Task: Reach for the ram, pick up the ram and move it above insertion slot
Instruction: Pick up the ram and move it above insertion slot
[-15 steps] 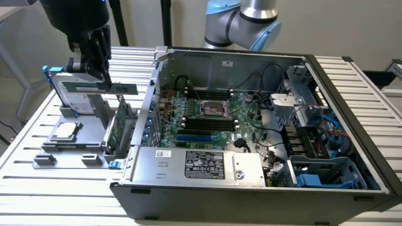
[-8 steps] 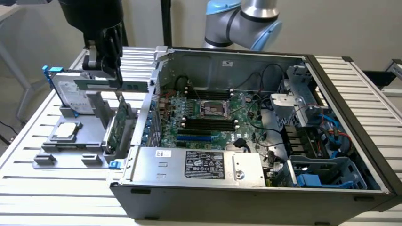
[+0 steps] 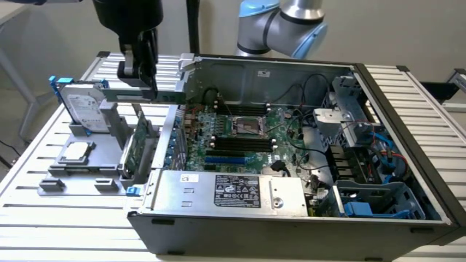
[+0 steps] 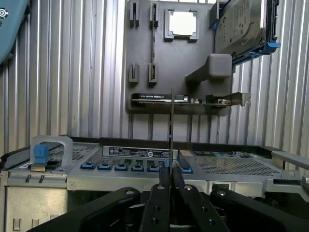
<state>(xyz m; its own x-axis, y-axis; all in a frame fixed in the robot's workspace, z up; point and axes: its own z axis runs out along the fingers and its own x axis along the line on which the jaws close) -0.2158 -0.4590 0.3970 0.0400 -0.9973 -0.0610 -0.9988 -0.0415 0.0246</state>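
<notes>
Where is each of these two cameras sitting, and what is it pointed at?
Exterior view: off the arm, above and in front, looking down at the open computer case and grey holder tray; the arm's blue-grey joint and the gripper show.
Wrist view: on the wrist, looking along the fingers at the tray.
Both show the ram clamped in the gripper, the hard drive and the expansion card.

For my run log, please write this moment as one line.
gripper: shut on ram | ram: lifted, near case wall, edge-on in wrist view | holder: hard drive, card, CPU
</notes>
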